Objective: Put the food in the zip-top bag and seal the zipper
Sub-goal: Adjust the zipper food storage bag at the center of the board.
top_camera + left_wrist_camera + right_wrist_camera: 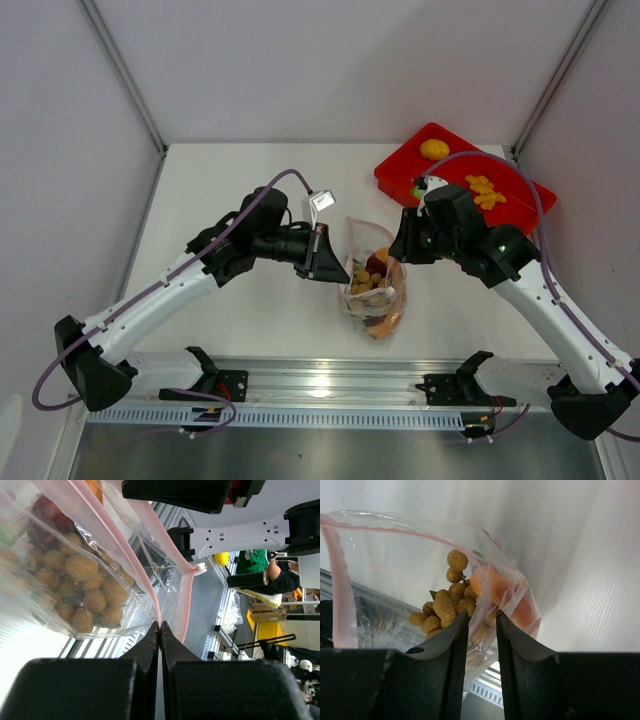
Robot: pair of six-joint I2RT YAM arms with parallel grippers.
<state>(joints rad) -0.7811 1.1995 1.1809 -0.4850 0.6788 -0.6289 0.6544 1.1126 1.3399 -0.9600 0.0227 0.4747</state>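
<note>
Left wrist view alone shows left tool (160, 624) clenched on the zipper (124, 552). Right tool (482, 612), at the bag's (385, 565) three o'clock, is parted; overhead hides both grips.

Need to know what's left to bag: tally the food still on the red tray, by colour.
Yellow-orange round fruit: 1
Orange lumpy cluster: 1
Green piece, partly hidden: 1
Total: 3

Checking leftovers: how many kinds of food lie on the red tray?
3: yellow fruit at the tray's far end, orange pieces midway, green bit by the right arm; more may hide.
</note>
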